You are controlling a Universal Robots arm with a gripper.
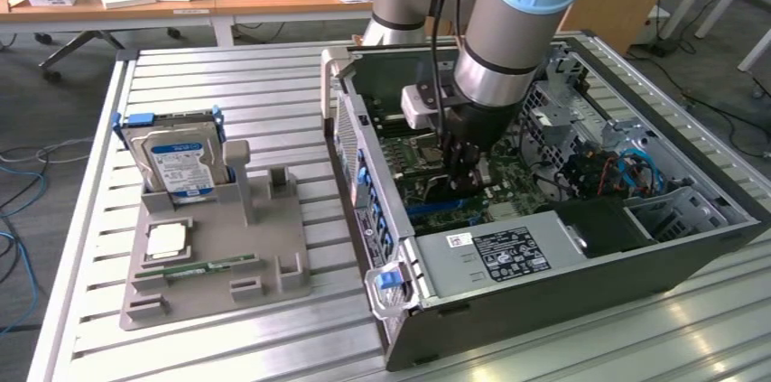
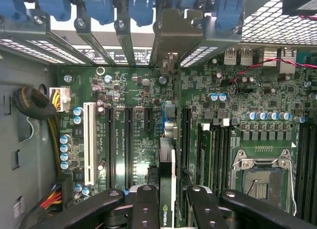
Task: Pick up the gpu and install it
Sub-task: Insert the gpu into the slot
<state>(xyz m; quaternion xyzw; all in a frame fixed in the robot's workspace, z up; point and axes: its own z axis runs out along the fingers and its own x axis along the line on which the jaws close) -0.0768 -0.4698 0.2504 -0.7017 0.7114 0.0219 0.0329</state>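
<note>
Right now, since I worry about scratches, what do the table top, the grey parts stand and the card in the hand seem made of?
Table top: ribbed bare metal, likely aluminium, dull silver sheen. Parts stand: matte grey plastic, probably; no glint. The gpu, in the hand: seen edge-on, pale and black strips with a logo, perhaps plastic.

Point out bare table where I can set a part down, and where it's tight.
Free: slatted table beyond the hard drive, and the strip in front of the grey fixture. Tight: inside the open case, where the gripper holds the gpu over the motherboard.
</note>
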